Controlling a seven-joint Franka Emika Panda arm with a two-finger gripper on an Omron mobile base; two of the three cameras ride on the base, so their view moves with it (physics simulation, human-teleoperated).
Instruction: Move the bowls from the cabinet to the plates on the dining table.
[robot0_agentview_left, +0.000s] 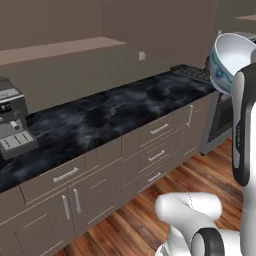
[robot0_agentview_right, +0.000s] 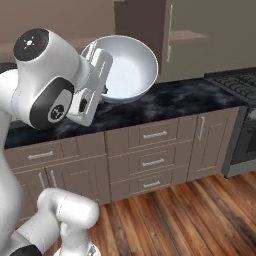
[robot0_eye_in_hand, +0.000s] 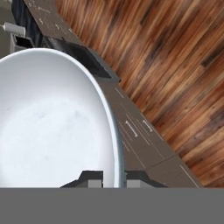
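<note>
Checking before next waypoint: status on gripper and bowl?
Gripper shut on rim of white bowl. Bowl lifted and tilted on edge above the black counter, blue pattern outside. Nothing else touching the bowl; plates unseen.

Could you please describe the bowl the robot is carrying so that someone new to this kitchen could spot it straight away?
Start at the long black marble counter with taupe drawers beneath. Above it, the white arm's gripper is shut on the rim of the bowl, held tipped on its side in the air. It is deep, plain white inside, with a blue pattern outside.
</note>
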